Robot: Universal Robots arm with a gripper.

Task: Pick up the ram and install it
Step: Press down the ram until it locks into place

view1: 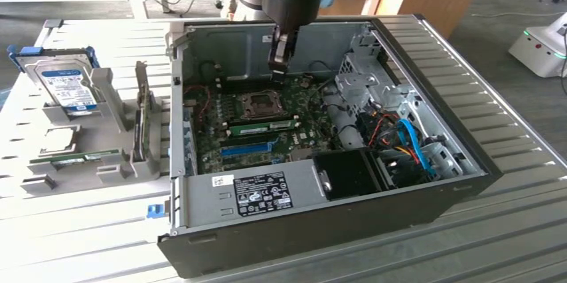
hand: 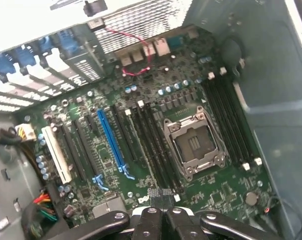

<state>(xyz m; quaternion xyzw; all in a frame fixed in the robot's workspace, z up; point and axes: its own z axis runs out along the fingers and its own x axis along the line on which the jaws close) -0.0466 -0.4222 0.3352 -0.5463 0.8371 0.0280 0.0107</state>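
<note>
The ram [view1: 84, 158] is what I take the thin green stick to be, lying flat in a low slot of the grey parts rack [view1: 111, 175] on the exterior view's left, outside the computer case [view1: 293, 233]. It sits at the near end of the rack. The silver hard drive with the blue label [view1: 69, 89] stands upright in the rack behind it, and a dark card [view1: 140, 120] stands on edge between the rack and the case wall.

My gripper [view1: 277, 74] is well apart from that stick. It hangs inside the open case, over the rear part of the motherboard [view1: 265, 113], above and just behind the processor socket [view1: 262, 103]. The fingers are pressed together, and I see nothing green between them in either view.

From the wrist camera the closed fingertips [hand: 161, 202] point down at the board near the end of the dark memory slots [hand: 156, 150], which run between the socket [hand: 195, 145] and the long blue slot [hand: 111, 145]. I cannot tell whether the tips touch the board or hover over it.

In the exterior view a second green strip [view1: 265, 125] lies along the board just in front of the socket, with the blue slot [view1: 246, 148] nearer the camera. I cannot tell whether that strip is a seated module. Blue and orange cables [view1: 409, 143] crowd the case on the exterior view's right.
</note>
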